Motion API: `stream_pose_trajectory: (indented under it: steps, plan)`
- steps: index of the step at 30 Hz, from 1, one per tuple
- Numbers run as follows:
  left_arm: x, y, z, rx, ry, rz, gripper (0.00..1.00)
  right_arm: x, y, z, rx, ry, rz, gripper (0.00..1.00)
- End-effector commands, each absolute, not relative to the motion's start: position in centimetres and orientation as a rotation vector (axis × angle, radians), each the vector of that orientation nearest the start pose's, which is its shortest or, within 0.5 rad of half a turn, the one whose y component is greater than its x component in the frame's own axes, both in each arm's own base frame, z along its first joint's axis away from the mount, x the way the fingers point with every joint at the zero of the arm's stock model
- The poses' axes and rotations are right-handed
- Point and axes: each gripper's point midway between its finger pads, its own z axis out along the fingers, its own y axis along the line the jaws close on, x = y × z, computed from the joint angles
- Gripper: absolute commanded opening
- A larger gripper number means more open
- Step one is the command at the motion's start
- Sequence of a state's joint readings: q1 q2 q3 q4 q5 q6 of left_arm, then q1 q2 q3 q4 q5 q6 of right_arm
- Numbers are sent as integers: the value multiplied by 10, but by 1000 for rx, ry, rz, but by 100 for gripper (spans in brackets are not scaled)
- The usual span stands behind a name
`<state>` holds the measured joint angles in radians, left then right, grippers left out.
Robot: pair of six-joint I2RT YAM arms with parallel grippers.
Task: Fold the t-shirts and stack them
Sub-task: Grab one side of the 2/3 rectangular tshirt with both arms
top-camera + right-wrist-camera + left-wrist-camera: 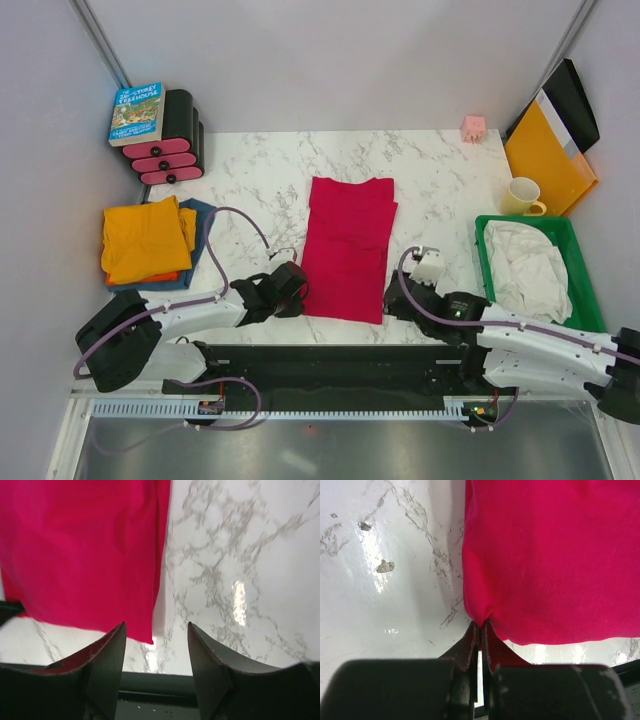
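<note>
Left tool (481, 625) clenches the crimson t-shirt (348, 250) at its near corner; right tool (156, 630), released, should pinch the other corner squarely before lifting.

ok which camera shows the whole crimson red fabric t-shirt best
Top external: the crimson red fabric t-shirt shows whole, folded long. Left wrist shows only the near corner pinched by the left gripper; right wrist only the other near corner by the open right gripper.

Only an edge of the dark blue fabric t-shirt (200, 206) shows beneath the folded orange fabric t-shirt (145, 240).
</note>
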<state>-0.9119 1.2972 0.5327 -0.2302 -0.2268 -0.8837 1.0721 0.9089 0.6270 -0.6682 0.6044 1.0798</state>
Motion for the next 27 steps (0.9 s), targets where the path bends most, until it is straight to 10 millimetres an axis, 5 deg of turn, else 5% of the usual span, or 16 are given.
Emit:
stream_pose_trajectory:
  steps: [1,6,15,27]
  plan:
    - [158,-197,-10,-41,2686,-298,2,139,197,61,233,2430,409,60]
    - [158,-201,-7,-34,2685,-315,2,135,209,44,211,2427,369,61]
    - [157,-201,-1,-20,2668,-340,2,155,223,71,214,2327,377,61]
    - [157,-204,6,-15,2658,-364,2,141,202,19,246,2423,264,60]
